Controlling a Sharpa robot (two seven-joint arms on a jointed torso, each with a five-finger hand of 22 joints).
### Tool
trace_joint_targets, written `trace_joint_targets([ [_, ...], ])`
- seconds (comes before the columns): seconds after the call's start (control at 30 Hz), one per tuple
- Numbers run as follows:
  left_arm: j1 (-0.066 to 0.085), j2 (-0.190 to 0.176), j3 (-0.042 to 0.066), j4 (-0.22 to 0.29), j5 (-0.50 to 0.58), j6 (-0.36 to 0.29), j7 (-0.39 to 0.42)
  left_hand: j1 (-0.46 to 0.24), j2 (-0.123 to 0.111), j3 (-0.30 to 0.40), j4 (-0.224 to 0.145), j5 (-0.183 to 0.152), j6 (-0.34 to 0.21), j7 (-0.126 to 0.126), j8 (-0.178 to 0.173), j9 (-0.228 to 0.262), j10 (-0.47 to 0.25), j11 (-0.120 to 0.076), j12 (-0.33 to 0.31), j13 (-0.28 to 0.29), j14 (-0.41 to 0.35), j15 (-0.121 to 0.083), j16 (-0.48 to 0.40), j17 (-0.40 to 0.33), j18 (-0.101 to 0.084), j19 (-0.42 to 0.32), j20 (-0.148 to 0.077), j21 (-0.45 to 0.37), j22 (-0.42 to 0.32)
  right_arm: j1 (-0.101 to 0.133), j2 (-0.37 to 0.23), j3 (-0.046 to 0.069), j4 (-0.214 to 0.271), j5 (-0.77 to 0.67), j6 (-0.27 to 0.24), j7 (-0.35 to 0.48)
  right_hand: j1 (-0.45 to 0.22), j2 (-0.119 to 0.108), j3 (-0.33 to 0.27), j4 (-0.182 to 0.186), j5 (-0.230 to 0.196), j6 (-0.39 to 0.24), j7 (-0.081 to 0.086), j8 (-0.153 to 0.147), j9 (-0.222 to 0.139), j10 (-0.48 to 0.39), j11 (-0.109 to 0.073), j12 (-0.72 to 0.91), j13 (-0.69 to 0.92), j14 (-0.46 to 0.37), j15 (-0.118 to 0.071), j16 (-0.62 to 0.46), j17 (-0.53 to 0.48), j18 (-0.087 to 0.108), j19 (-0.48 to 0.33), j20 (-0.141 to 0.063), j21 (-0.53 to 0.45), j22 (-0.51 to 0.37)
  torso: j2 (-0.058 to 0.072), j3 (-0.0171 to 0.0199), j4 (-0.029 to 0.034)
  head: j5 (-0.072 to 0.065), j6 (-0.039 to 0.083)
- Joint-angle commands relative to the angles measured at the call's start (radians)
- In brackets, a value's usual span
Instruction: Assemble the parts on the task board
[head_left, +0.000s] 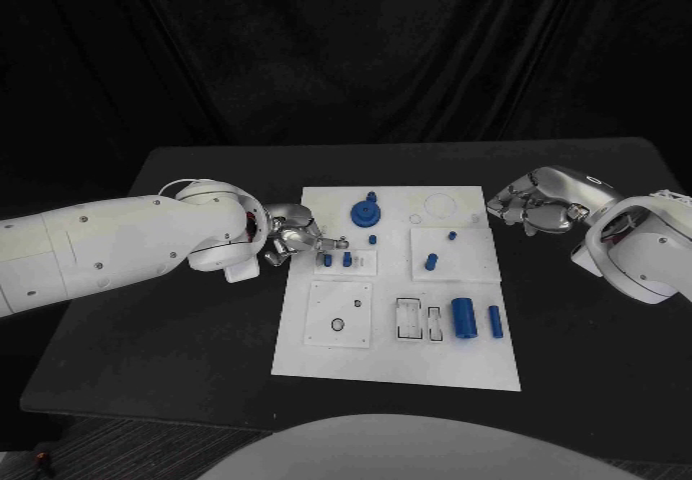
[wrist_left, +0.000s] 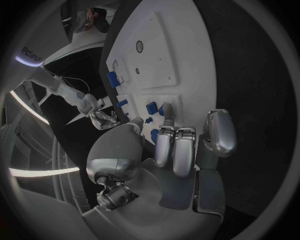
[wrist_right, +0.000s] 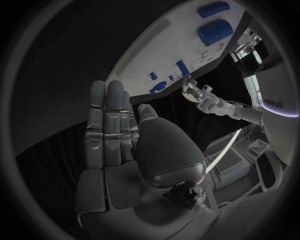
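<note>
The task board (head_left: 397, 360) was a white rectangular plate at the middle of the black table (head_left: 173, 340); on it lay a blue gear (head_left: 366, 212), one thick cylinder (head_left: 463, 318), one thin rod (head_left: 495, 320) and five small pegs; the left hand (head_left: 296, 238) touched its left edge, fingers closed, grasping nothing; the right hand (head_left: 537, 208) hovered off its far right corner, empty, fingers straight.

We are seeing the white board (head_left: 397, 350) lying flat mid-table, with small raised white plates on it. A blue gear (head_left: 366, 212) is sitting near its far edge, small blue pegs (head_left: 336, 259) are standing on the plates at its middle, and a thick blue cylinder (head_left: 463, 318) is lying beside a thinner rod (head_left: 495, 320) toward its near right.
</note>
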Motion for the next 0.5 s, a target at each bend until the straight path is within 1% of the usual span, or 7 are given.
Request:
trace_joint_targets([
  [0.03, -0.002, -0.003, 0.001, 0.006, 0.007, -0.017, 0.044, 0.005, 0.007, -0.004, 0.002, 0.005, -0.001, 0.0, 0.003, -0.002, 0.047, -0.001, 0.005, 0.213, 0.106, 0.002, 0.003, 0.263, 0.012, 0.008, -0.001, 0.006, 0.167, -0.002, -0.001, 0.001, 0.001, -0.001, -0.006, -0.017, 0.009, 0.002, 0.007, -0.001, 0.007, 0.007, -0.001, -0.003, -0.002, 0.006, 0.002, -0.006, -0.001, 0.009, 0.0, -0.004, -0.001, 0.01, 0.006, 0.001, -0.004, -0.002, 0.0, 0.0008, 0.0001, 0.0, 0.0],
  [0.17, -0.002, -0.006, 0.001, 0.011, 0.007, -0.025, 0.046, 0.014, 0.015, -0.01, 0.006, 0.013, -0.002, 0.001, 0.001, -0.005, 0.048, -0.001, 0.006, 0.213, 0.106, 0.002, 0.003, 0.263, 0.012, 0.008, -0.001, 0.007, 0.167, -0.002, -0.001, 0.001, 0.001, -0.001, -0.007, -0.018, 0.01, 0.003, 0.008, -0.001, 0.007, 0.007, -0.001, -0.003, -0.002, 0.006, 0.002, -0.006, -0.001, 0.009, 0.0, -0.004, -0.001, 0.01, 0.006, 0.001, -0.004, -0.002, 0.0, 0.0001, 0.0008, -0.001, 0.0],
  [0.37, -0.002, -0.011, 0.001, 0.016, 0.006, -0.035, 0.027, 0.017, 0.017, -0.012, 0.006, 0.015, -0.002, 0.0, 0.0, -0.006, 0.051, -0.001, 0.009, 0.216, 0.106, 0.002, 0.003, 0.263, 0.011, 0.012, -0.001, 0.013, 0.169, -0.002, -0.001, 0.001, 0.001, -0.001, -0.006, -0.019, 0.011, 0.003, 0.01, -0.001, 0.008, 0.006, -0.001, -0.004, -0.002, 0.006, 0.002, -0.007, -0.001, 0.009, 0.0, -0.004, -0.001, 0.01, 0.006, 0.001, -0.005, -0.002, 0.0, 0.0002, 0.0001, 0.001, 0.0],
  [0.4, -0.002, -0.012, 0.001, 0.017, 0.006, -0.038, 0.023, 0.02, 0.018, -0.016, 0.007, 0.017, 0.003, 0.0, 0.002, -0.007, 0.052, -0.001, 0.01, 0.217, 0.106, 0.002, 0.003, 0.263, 0.01, 0.014, -0.001, 0.016, 0.17, -0.002, -0.001, 0.001, 0.001, -0.001, -0.007, -0.019, 0.011, 0.003, 0.01, -0.001, 0.008, 0.006, -0.001, -0.004, -0.002, 0.006, 0.002, -0.007, -0.001, 0.009, 0.0, -0.004, -0.001, 0.01, 0.006, 0.001, -0.005, -0.002, 0.0, 0.0002, -0.0001, 0.001, 0.0],
  [0.5, -0.001, -0.019, 0.001, 0.022, 0.006, -0.056, 0.013, 0.034, 0.022, -0.037, 0.008, 0.02, 0.019, -0.006, 0.025, 0.006, 0.056, -0.006, 0.014, 0.22, 0.106, -0.002, 0.003, 0.263, 0.009, 0.019, -0.004, 0.024, 0.171, -0.002, -0.002, 0.001, 0.002, -0.001, -0.011, -0.019, 0.012, 0.004, 0.011, 0.0, 0.007, 0.007, -0.001, -0.004, -0.002, 0.006, 0.002, -0.007, -0.001, 0.01, 0.0, -0.004, -0.001, 0.01, 0.007, 0.001, -0.005, -0.002, 0.0, -0.0003, -0.0005, 0.001, 0.0],
])
